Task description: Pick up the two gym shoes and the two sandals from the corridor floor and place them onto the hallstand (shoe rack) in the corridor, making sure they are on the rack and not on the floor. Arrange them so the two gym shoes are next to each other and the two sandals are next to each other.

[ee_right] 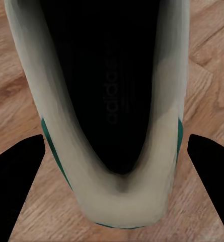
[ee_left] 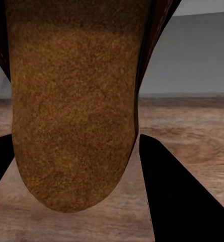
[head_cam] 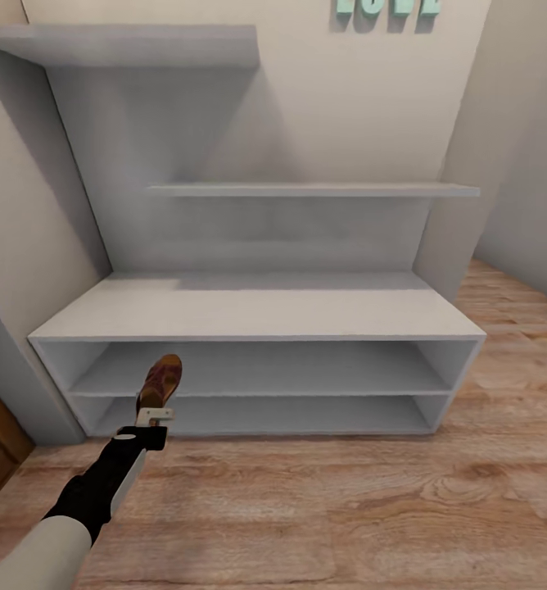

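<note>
Left gripper (head_cam: 153, 415): clamped on the heel end of a sandal (head_cam: 160, 381), holding it up off the corridor floor (head_cam: 323, 508) in front of the left end of the hallstand (head_cam: 257, 315).
Sandal: dark brown with a tan footbed, toe pointing up and away from the robot; in the head view it overlaps the left part of the open compartments, but whether it is inside one or just in front cannot be told. In the left wrist view its grainy tan surface (ee_left: 74, 106) sits between the two dark fingers (ee_left: 184, 201).
Right gripper (ee_right: 114, 191): grasping a gym shoe (ee_right: 142, 166), its fingers on either side of the shoe's heel end.
Gym shoe: white with green trim low on its sides, its dark opening facing the right wrist camera; wood planks (ee_right: 16, 101) lie beneath it.
Hallstand: pale grey-white, flat top bare, two long open compartments, two staggered wall shelves (head_cam: 314, 189) above.
Wall: teal letters (head_cam: 386, 6) at the upper edge of the head view, cut off.
</note>
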You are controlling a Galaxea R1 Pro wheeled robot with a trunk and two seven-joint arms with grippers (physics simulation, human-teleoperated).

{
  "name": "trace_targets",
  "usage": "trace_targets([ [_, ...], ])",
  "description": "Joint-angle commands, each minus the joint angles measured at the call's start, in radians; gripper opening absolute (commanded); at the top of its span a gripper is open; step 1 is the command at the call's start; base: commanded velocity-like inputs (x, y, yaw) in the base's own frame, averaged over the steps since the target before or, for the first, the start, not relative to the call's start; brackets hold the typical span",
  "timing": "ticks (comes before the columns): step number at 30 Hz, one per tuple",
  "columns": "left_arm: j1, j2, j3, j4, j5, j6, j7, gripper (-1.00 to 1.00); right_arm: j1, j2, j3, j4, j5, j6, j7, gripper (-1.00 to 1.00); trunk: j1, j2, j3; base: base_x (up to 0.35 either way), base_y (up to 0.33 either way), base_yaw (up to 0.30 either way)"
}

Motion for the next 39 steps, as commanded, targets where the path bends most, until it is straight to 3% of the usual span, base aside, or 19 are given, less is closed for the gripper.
trace_targets([
  [1, 0.0, 0.001, -0.006, -0.001, 0.006, 0.005, 0.007, -1.0, -0.002, 0.0, -0.007, 0.0, 0.01, -0.005, 0.008, -1.0, 0.0, 0.0, -0.001, 0.284, 0.001, -0.005],
  [10, 0.0, 0.002, -0.002, -0.001, 0.01, 0.007, 0.007, -1.0, -0.002, 0.0, -0.007, 0.0, 0.01, -0.005, 0.008, -1.0, 0.0, 0.0, -0.001, 0.305, 0.0, -0.001],
  [39, -0.002, 0.002, 0.001, -0.001, 0.01, 0.007, 0.007, -1.0, -0.002, 0.0, -0.007, 0.0, 0.01, -0.006, 0.007, -1.0, 0.0, 0.0, -0.001, 0.144, 0.0, 0.0],
])
